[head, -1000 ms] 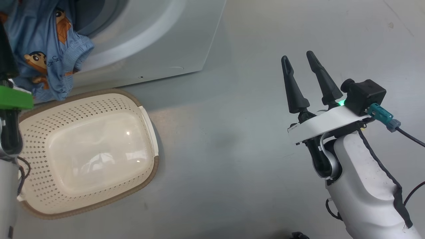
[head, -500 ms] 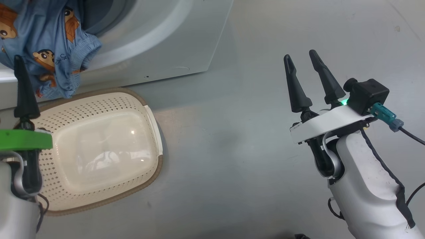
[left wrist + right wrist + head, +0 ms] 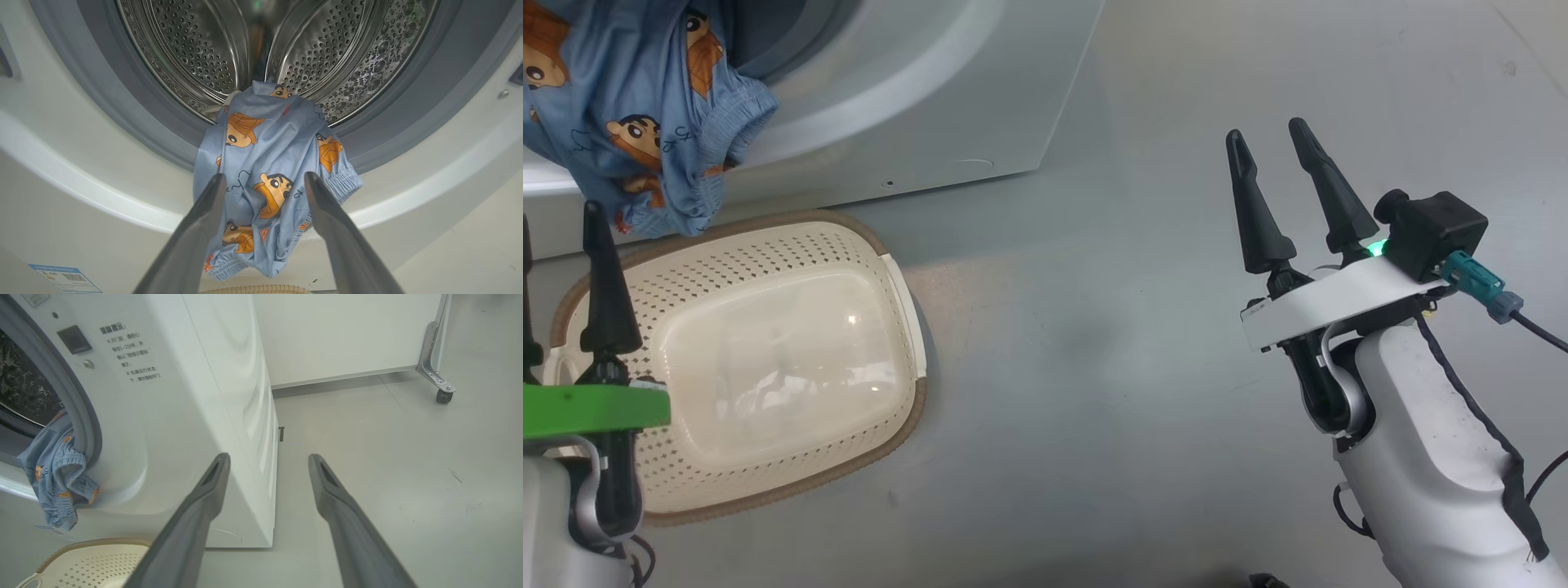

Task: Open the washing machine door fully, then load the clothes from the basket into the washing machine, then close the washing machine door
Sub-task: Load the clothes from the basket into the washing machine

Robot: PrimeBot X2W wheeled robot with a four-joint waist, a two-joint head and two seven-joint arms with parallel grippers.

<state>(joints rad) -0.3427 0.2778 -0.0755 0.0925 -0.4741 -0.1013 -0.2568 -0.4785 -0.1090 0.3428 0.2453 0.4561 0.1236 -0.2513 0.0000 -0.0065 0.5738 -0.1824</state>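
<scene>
One bundle of the clothes (image 3: 265, 163) hung half out of the washing machine (image 3: 915, 106), draped over its grey seal above the one basket (image 3: 727, 253) on the floor. Both tools were spread wide, grasping nothing: the left tool (image 3: 264, 178) faced the clothes, and the right tool (image 3: 1266, 129) hovered well apart from them.

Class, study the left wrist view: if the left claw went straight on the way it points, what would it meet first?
Probably the clothes, hanging over the lower rim of the washing machine and framed by the open left claw; how far off is unclear.
</scene>
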